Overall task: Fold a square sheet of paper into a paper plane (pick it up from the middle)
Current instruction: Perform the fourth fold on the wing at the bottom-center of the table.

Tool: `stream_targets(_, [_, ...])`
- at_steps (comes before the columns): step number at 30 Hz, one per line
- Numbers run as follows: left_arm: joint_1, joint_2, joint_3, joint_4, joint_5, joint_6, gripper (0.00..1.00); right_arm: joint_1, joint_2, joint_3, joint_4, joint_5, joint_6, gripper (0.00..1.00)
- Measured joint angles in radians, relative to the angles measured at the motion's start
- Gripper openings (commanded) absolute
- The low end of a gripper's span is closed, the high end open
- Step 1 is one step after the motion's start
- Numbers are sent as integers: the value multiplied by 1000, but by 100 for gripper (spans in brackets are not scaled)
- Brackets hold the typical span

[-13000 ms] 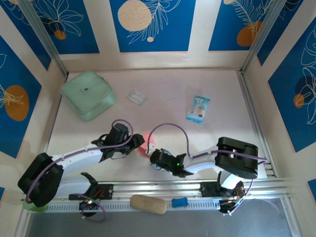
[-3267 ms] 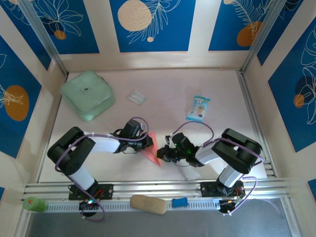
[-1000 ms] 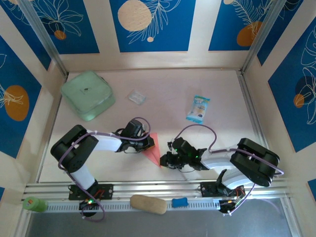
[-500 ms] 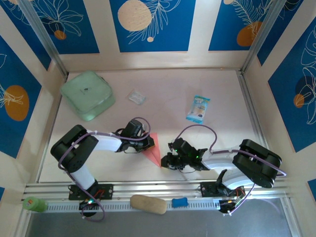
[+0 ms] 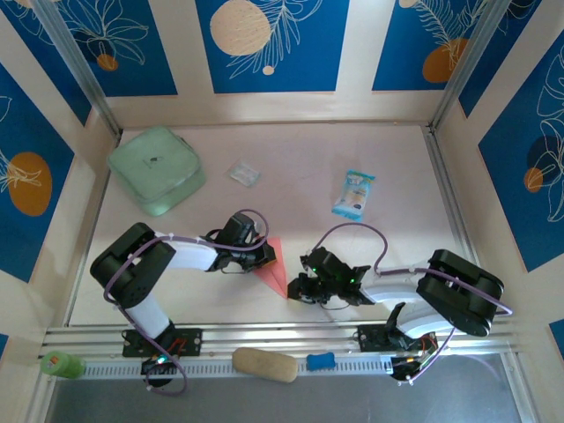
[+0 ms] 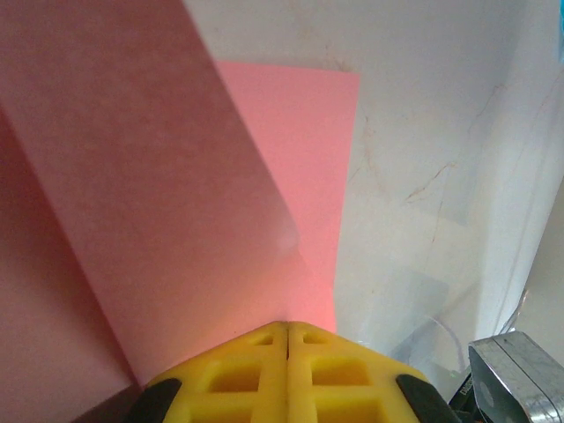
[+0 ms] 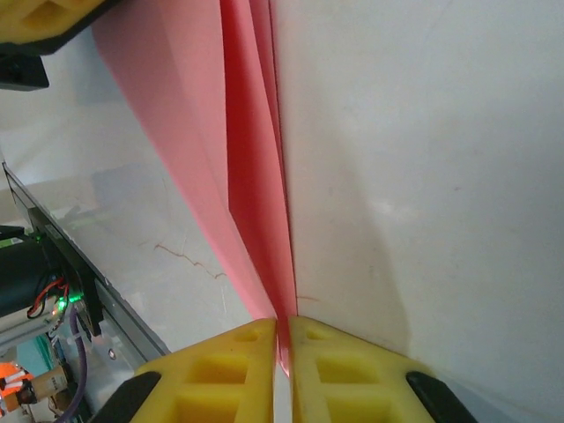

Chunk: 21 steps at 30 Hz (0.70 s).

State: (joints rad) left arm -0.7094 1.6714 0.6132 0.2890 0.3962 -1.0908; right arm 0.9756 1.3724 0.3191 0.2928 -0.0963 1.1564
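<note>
The square sheet of paper, salmon pink, lies folded into a narrow pointed paper plane (image 5: 272, 263) on the table near the front. In the left wrist view the paper (image 6: 176, 203) spreads out before my left gripper (image 6: 287, 326), whose yellow jaws are shut with their tips on it. From above, that left gripper (image 5: 263, 256) sits at the plane's wide upper-left end. My right gripper (image 5: 293, 288) is at the pointed lower-right end. Its jaws (image 7: 283, 322) are slightly open around the thin folded tip of the paper (image 7: 251, 159), which shows between the fingers.
A mint-green pouch (image 5: 157, 169) sits at the back left, a small clear wrapper (image 5: 244, 173) beside it, and a blue-and-white snack packet (image 5: 354, 193) at the back right. Metal rails (image 5: 282, 335) run along the near edge, with a tan block (image 5: 264, 364) below them.
Over the last second both grippers and the paper hold their places. Compared with three seconds ago, the right gripper has shifted down to the plane's pointed tip.
</note>
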Motion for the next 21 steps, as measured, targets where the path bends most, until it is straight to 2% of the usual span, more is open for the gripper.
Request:
stream_targets(9, [0, 0, -4, 7, 0, -3, 3, 5, -2, -2, -10, -1, 0, 9])
stream_targets(15, [0, 0, -4, 7, 0, -3, 2, 6, -9, -2, -19, -2, -2, 12])
stream_targets(21, [-1, 0, -4, 7, 0, -3, 2, 6, -118, -2, -178, -9, -6, 14])
